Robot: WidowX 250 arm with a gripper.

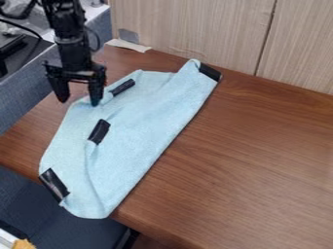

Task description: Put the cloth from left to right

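Light-blue cloth (139, 131) lies aslant on the brown counter (253, 165), running from the upper middle of the frame down to the lower left, with folds along its left side and strips of black tape (99, 131) on it. Its lower end juts over the counter's front edge. At the upper left, the black arm (71, 46) comes down from the top edge, nearly upright, and its gripper (79, 99) points downward at the cloth's upper-left edge. The jaws are spread apart, one at the cloth's margin, the other farther left; whether either touches the fabric I cannot tell. The wood surface reaches from the cloth to the right side of the frame, bounded at the back by a pale panelled wall (195, 31).
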